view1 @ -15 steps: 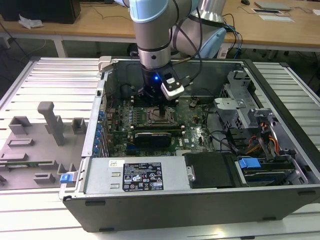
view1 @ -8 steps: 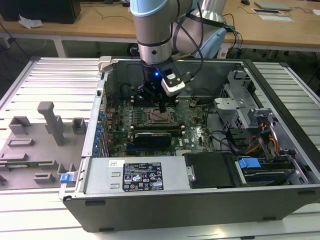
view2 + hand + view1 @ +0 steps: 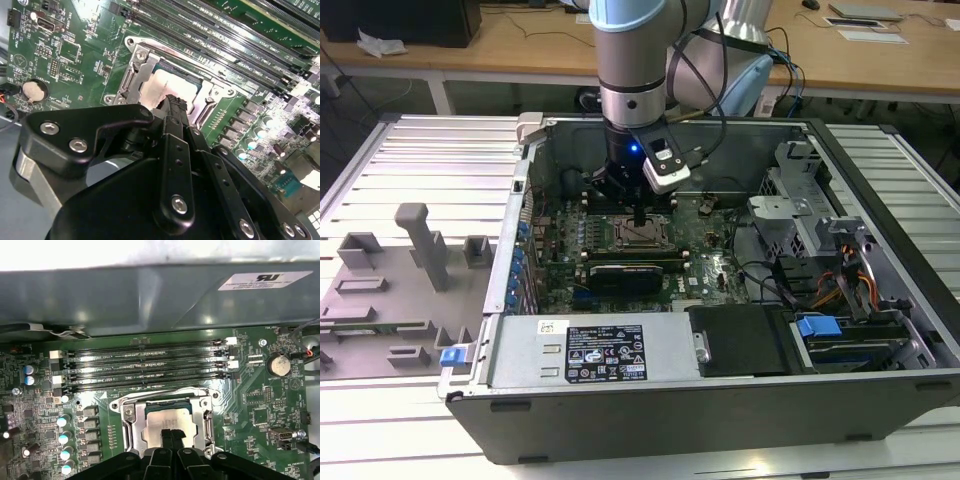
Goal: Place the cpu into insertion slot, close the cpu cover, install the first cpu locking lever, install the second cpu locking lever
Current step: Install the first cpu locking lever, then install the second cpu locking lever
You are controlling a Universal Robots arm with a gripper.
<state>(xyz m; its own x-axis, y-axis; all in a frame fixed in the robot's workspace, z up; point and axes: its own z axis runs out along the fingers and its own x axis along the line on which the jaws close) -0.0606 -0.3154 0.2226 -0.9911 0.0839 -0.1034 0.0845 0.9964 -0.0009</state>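
One hand point(image 3: 171, 436), fingers together, over the cpu point(image 3: 167, 421).

The exterior view looks down at an angle from outside and above the open computer case point(image 3: 720, 400), standing well back — it takes in the whole case, the slatted table point(image 3: 430, 150) under it and the arm reaching in from the far side.

The first wrist view sits close above the green circuit board point(image 3: 260, 390), facing down and toward one grey case wall point(image 3: 150, 295), with the memory slots point(image 3: 145, 365) running across between that wall and the insertion slot point(image 3: 167, 422).

The second wrist view rides nearer still — behind the gripper point(image 3: 175, 107), tilted obliquely across the board point(image 3: 75, 55). Both wrist views share the socket point(image 3: 170, 85), the memory slots point(image 3: 225, 40) and the round coin battery point(image 3: 278, 365) point(image 3: 34, 91).
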